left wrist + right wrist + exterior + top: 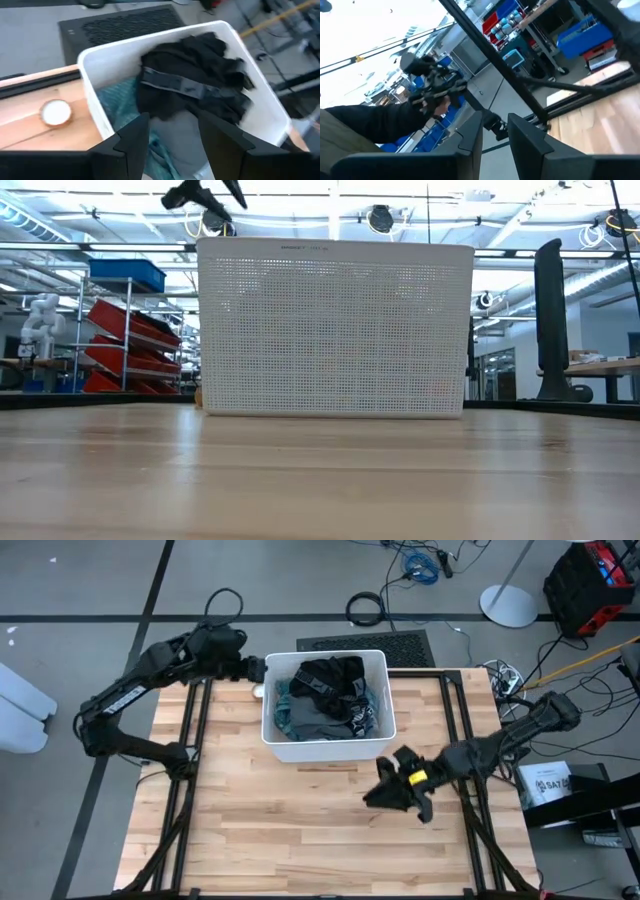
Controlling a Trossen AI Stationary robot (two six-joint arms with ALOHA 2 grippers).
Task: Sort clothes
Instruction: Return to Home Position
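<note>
The clothes lie piled in a white perforated bin (372, 665) at the table's far middle: a black garment (200, 70) on top, teal fabric (117, 107) and grey fabric (318, 720) under it. My left gripper (172, 137) hovers open over the bin's far left corner, with nothing between its fingers, and shows above the bin (205, 195) in the low view. My right gripper (388, 785) is in front of the bin, toward the right, nearly shut, with nothing between its fingers. The fingers lie roughly level and point toward the table's left.
A small white round object (55, 111) sits on the table beside the bin's left wall. Bare wood (300, 840) spreads in front of the bin. Black frame rails (190, 770) run along both sides of the table. Cables and a floor mat lie beyond the far edge.
</note>
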